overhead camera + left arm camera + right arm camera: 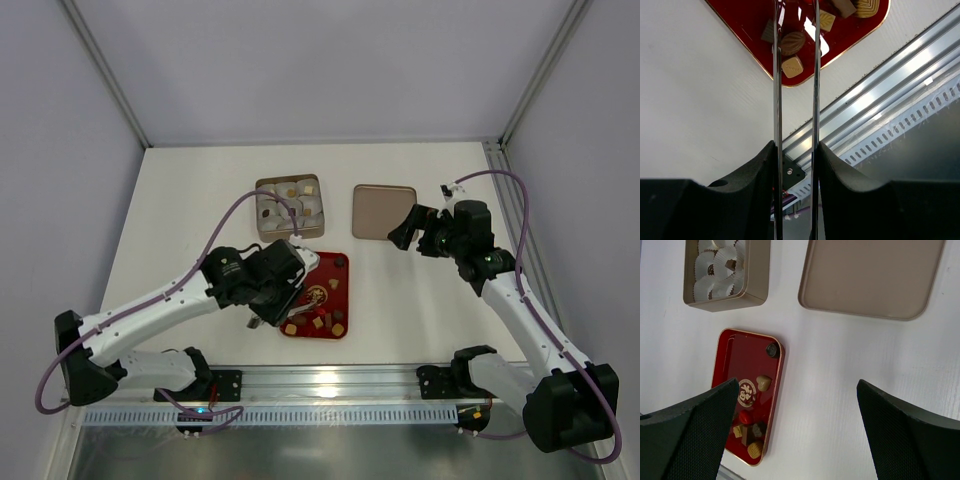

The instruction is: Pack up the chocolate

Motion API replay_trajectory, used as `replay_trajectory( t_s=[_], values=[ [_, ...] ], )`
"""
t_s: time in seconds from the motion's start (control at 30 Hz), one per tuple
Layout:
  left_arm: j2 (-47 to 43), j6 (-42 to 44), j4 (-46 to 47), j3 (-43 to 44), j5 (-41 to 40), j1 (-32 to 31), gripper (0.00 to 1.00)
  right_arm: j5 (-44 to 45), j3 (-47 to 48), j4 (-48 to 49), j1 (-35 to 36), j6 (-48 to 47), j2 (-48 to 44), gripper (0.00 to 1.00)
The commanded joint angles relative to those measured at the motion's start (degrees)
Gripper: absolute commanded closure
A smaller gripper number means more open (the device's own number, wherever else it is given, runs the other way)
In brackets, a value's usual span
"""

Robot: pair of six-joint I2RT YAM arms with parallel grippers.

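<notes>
White table [180, 200]. Gold tin [263, 228] w/ paper cups [715, 270] at rear centre, a few cups filled; its lid [382, 211] lies just to the R, apart. Red tray [335, 275] nearer the arm bases, chocolates [751, 432] mostly at its near end. L gripper [272, 318] over tray's near-L corner; thin tong blades [777, 80] narrowly apart, nothing between. R gripper [425, 230] hangs by lid, jaws wide apart.

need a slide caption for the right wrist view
Open right gripper to the right of the red tray of chocolates, tin and lid beyond.
</notes>
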Motion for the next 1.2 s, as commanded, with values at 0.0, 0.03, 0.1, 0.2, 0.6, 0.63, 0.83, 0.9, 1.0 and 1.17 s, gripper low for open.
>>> replay_trajectory(
  t_s=[0.0, 0.03, 0.1, 0.2, 0.6, 0.63, 0.83, 0.9, 1.0, 1.17],
  values=[
    [0.37, 0.56, -0.47, 0.32, -0.03, -0.78, 0.63, 0.87, 1.27, 0.34, 0.4, -0.87, -0.76, 0.0],
    [0.46, 0.65, -0.47, 0.23, 0.06, -0.87, 0.63, 0.96, 1.36, 0.34, 0.4, -0.87, -0.67, 0.0],
    [0.64, 0.82, -0.47, 0.32, 0.15, -1.13, 0.63, 0.96, 1.36, 0.25, 0.4, -0.87, -0.67, 0.0],
    [1.07, 1.18, -0.64, 0.49, 0.32, -1.4, 0.63, 0.87, 1.45, 0.17, 0.4, -0.87, -0.67, 0.0],
    [3.1, 2.49, -0.73, 1.29, 0.68, -2.36, 0.63, 0.96, 1.18, 0.34, 0.49, -0.96, -0.85, 0.0],
    [3.36, 2.75, -0.65, 1.37, 1.11, -2.37, 0.63, 0.96, 1.18, 0.34, 0.49, -0.96, -0.93, 0.0],
    [3.89, 3.2, -1.17, 1.99, 1.12, -2.8, 0.63, 1.13, 1.27, 0.34, 0.49, -0.96, -0.93, 0.0],
    [3.89, 3.2, -1.26, 2.34, 0.77, -2.81, 0.64, 1.05, 1.27, 0.34, 0.57, -0.96, -0.93, 0.0],
    [3.72, 3.11, -1.96, 2.69, 0.06, -2.81, 0.64, 1.05, 1.18, 0.16, 0.57, -0.96, -0.93, 0.0],
    [2.57, 2.76, -2.49, 2.78, -0.2, -2.81, 0.63, 0.96, 1.27, 0.25, 0.49, -0.96, -1.02, 0.0]
  ],
)
